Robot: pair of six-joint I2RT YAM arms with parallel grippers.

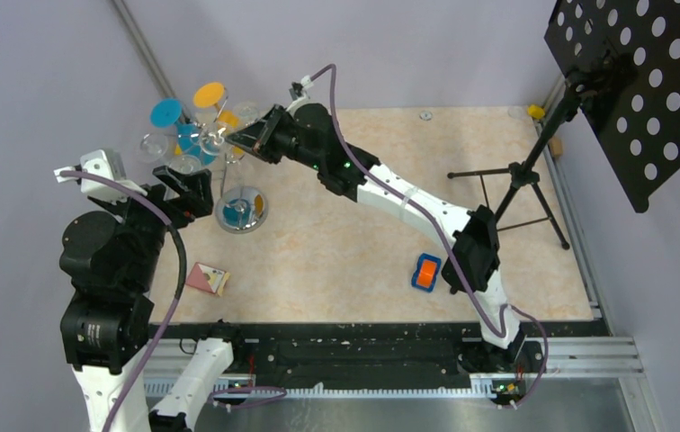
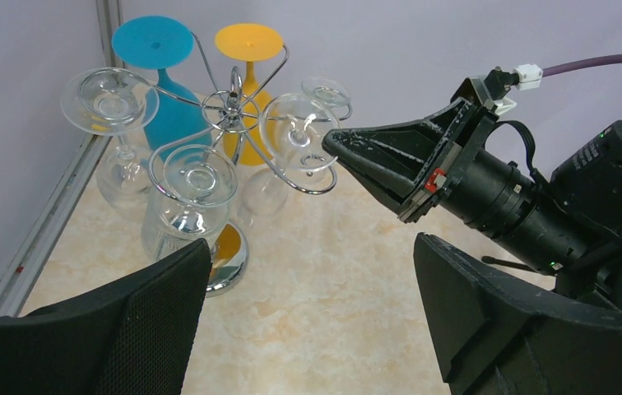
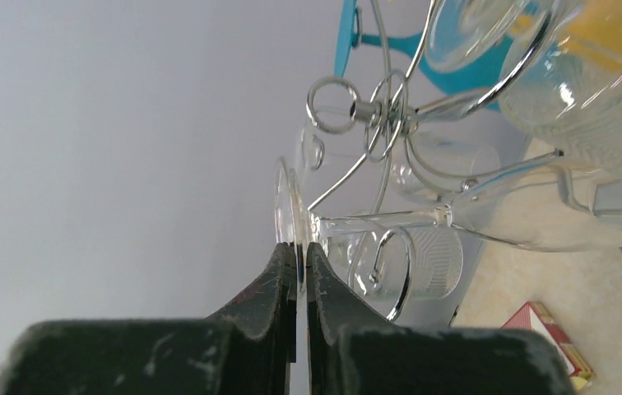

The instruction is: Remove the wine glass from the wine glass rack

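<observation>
The wine glass rack (image 1: 240, 210), a silver wire stand with curled arms and a round chrome base, stands at the far left; it also shows in the left wrist view (image 2: 232, 103) and the right wrist view (image 3: 378, 111). Several glasses hang on it upside down, among them a blue one (image 2: 153, 45) and an orange one (image 2: 248, 41). My right gripper (image 1: 245, 137) (image 3: 300, 263) is shut on the foot rim of a clear wine glass (image 3: 287, 202) (image 2: 299, 132) whose stem still lies in a rack arm. My left gripper (image 1: 188, 189) (image 2: 309, 247) is open and empty, just before the hanging glasses.
A black tripod stand (image 1: 516, 175) with a perforated black board (image 1: 642, 81) stands at the right. An orange and blue object (image 1: 425, 272) and a red and white box (image 1: 206, 279) lie on the table. The wall is close behind the rack.
</observation>
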